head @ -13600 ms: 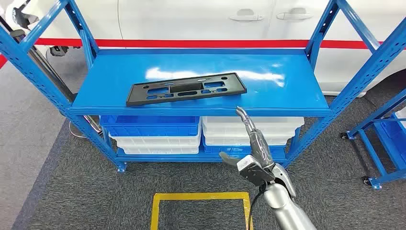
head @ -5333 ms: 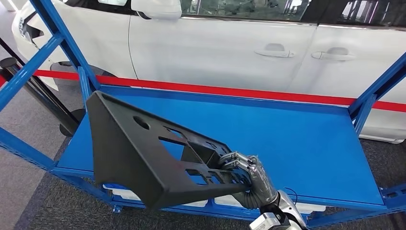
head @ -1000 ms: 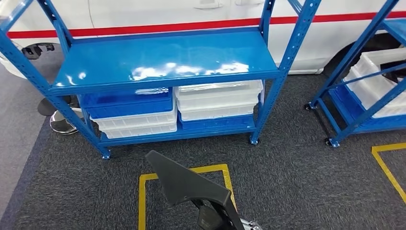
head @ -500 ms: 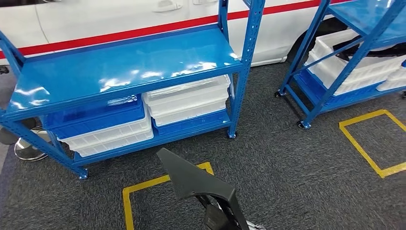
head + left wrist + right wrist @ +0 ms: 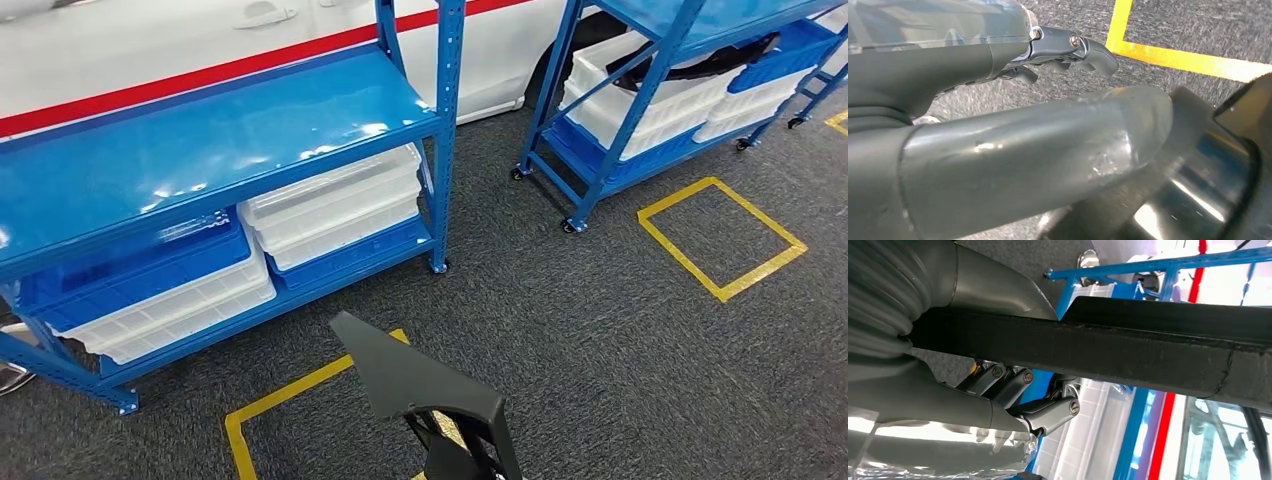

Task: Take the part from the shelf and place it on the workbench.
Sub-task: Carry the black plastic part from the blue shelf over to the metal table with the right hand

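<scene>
Swinging rightward since half a second ago, so sliding the blue shelf (image 5: 200, 150) toward the left edge of the head view and bringing a second blue rack (image 5: 660, 90) with white bins fully into the upper right, plus a yellow floor square (image 5: 722, 238) at right centre. Holding the black part (image 5: 410, 385) low in the bottom centre of the head view, tilted, its pointed corner aiming up-left over the corner of the nearer yellow outline (image 5: 290, 400). Clamping the part in the right hand (image 5: 1013, 390), thumb over one face of the part's long edge and darker fingers curling under the other, seen close in the right wrist view. Hanging the left hand (image 5: 1058, 50) over grey carpet (image 5: 600, 350) beside a yellow line, fingers open and holding nothing. Leaving a broad stretch of bare carpet across the lower right of the head view, between the shelf's right post and the second rack's wheeled feet.
</scene>
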